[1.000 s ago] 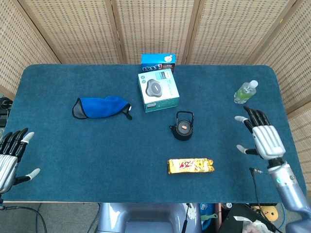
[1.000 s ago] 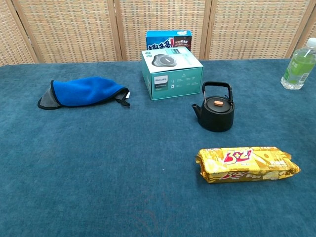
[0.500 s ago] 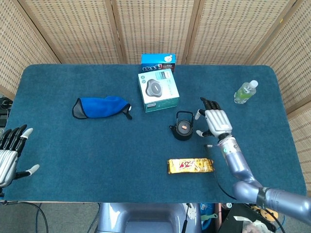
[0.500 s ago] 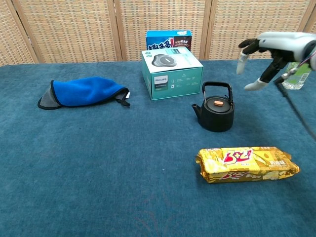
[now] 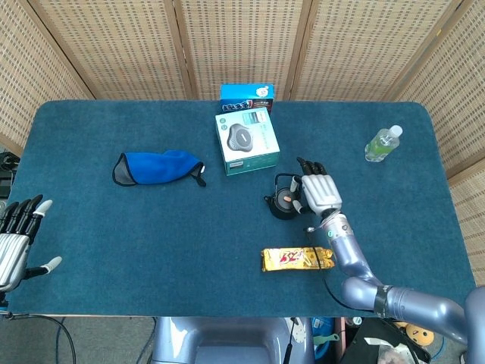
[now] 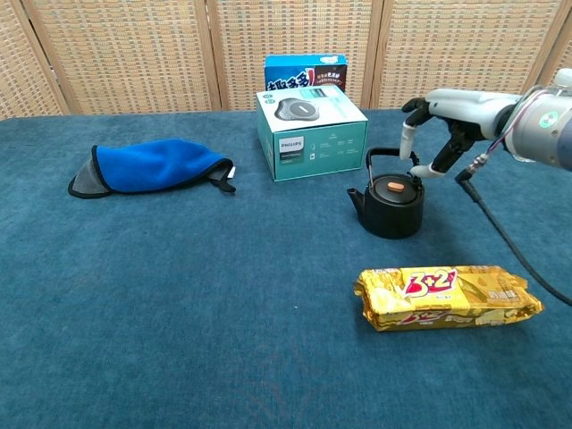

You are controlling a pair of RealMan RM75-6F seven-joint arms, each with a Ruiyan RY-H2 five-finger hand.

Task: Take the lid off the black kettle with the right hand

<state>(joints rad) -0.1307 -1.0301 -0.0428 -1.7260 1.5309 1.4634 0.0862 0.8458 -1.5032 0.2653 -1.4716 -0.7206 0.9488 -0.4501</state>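
Note:
The small black kettle (image 5: 283, 200) (image 6: 386, 207) stands mid-table with its handle upright and its lid, topped by an orange knob (image 6: 394, 187), in place. My right hand (image 5: 318, 192) (image 6: 440, 118) hovers just right of and above the kettle, fingers partly closed and holding nothing; a fingertip is close to the handle, and whether it touches I cannot tell. My left hand (image 5: 17, 239) hovers open above the table's near-left edge, seen only in the head view.
A teal box (image 5: 248, 141) (image 6: 310, 132) with a blue box (image 5: 246, 93) behind it stands just beyond the kettle. A yellow biscuit pack (image 5: 297, 258) (image 6: 447, 296) lies in front. A blue cloth (image 5: 157, 166) (image 6: 151, 166) lies left, a green bottle (image 5: 382, 143) far right.
My right hand has swept from the table's right edge leftward to beside the kettle, closing partway. The left hand has barely moved.

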